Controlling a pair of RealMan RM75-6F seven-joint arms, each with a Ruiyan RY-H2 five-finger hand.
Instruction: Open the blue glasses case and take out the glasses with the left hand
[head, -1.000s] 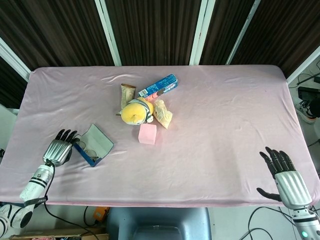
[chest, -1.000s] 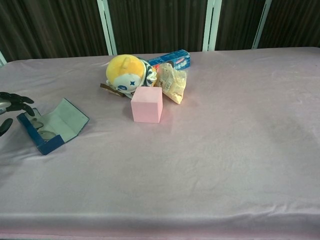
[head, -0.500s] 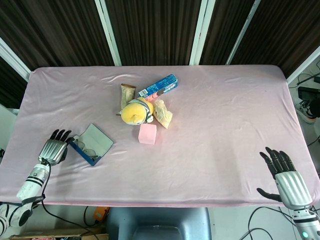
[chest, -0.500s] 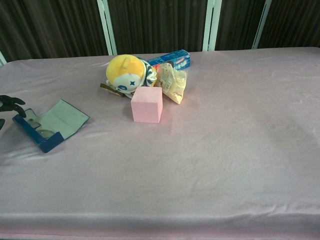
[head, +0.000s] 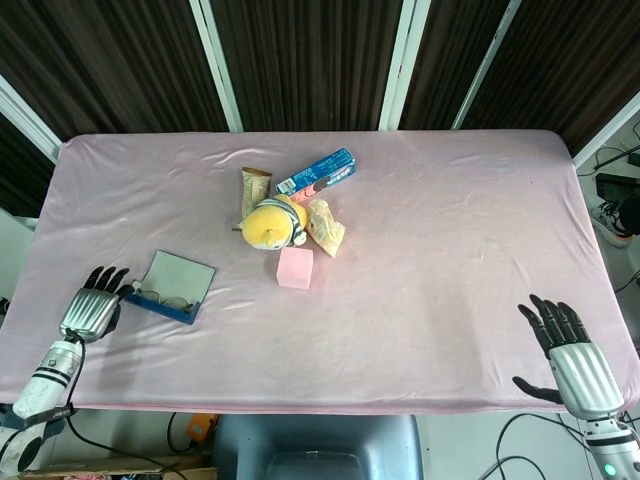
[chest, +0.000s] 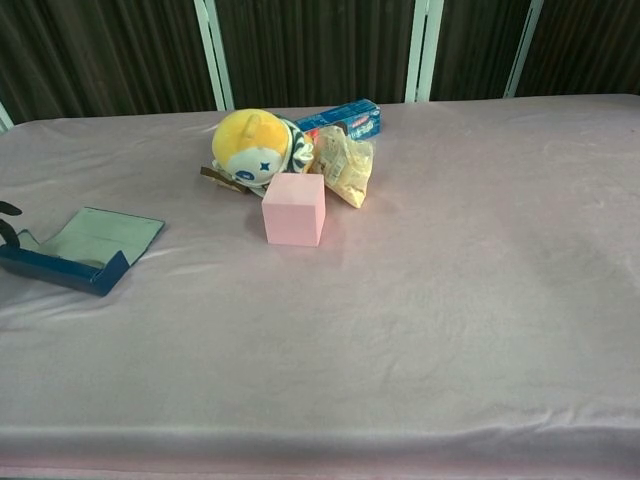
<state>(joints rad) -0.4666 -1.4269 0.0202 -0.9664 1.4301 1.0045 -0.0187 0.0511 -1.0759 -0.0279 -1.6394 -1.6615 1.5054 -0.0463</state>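
Open glasses case (head: 172, 288), glasses (head: 163, 299) inside, lies just right of left hand (head: 90, 310); hand apparently holding its left end, fingers extended; long axis left-right.

It looked like a robot test lab: a table (head: 450, 230) under a pink cloth stood before dark folding screens (head: 300, 60), loose cables (head: 520, 440) trailed on the floor, and assorted props sat together.

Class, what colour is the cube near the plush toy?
Pink cube; clearest in the chest view.

silver hands (head: 88, 313) – black fingers, white forearms
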